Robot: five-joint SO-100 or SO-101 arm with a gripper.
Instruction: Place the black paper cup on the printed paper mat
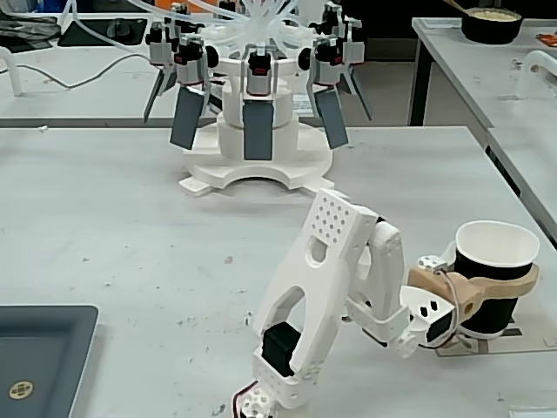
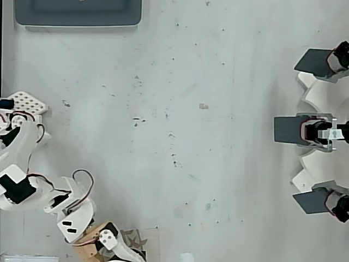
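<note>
The black paper cup (image 1: 494,300), with its white inside and rim, stands upright at the right of the fixed view. My gripper (image 1: 487,274) is shut on it: the tan finger (image 1: 500,285) wraps across its front just below the rim, and the white finger sits behind it. The cup's base is at the printed paper mat (image 1: 477,345), whose black bars show beside the base. I cannot tell whether the base touches the mat. In the overhead view the gripper (image 2: 117,252) and the mat (image 2: 146,240) sit at the bottom edge, and the cup is cut off.
A dark grey tray (image 1: 39,353) (image 2: 76,13) lies at the table's front left in the fixed view. A white fixture with several grey paddles (image 1: 257,117) (image 2: 319,131) stands at the back. The table's right edge runs close to the cup. A black bowl (image 1: 492,22) sits on another table.
</note>
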